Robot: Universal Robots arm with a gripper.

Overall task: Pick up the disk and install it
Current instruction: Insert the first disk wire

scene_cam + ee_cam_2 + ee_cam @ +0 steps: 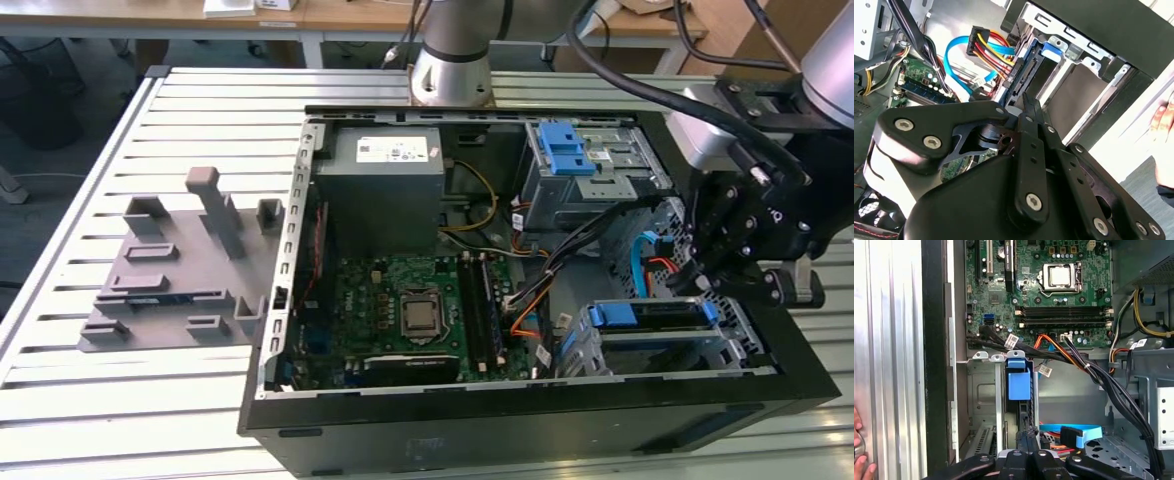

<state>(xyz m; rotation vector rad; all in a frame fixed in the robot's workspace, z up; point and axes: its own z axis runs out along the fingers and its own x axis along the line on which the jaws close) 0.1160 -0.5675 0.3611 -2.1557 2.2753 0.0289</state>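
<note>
Seating the disk [1019, 385] squarely is advised: it is already slotted in the drive cage [981, 400] at the case's near right, the gripper [1026, 436] fingers pressed together above.

The ribbed bare-metal table [80, 400] looks smooth and satin. The black computer case [534, 425] is matt painted metal. The blue drive bracket [1019, 382] is smooth plastic. The black gripper [1026, 107] looks matt.

disk [1019, 390] mostly hidden in bay, hand [860, 450] cropped
</note>
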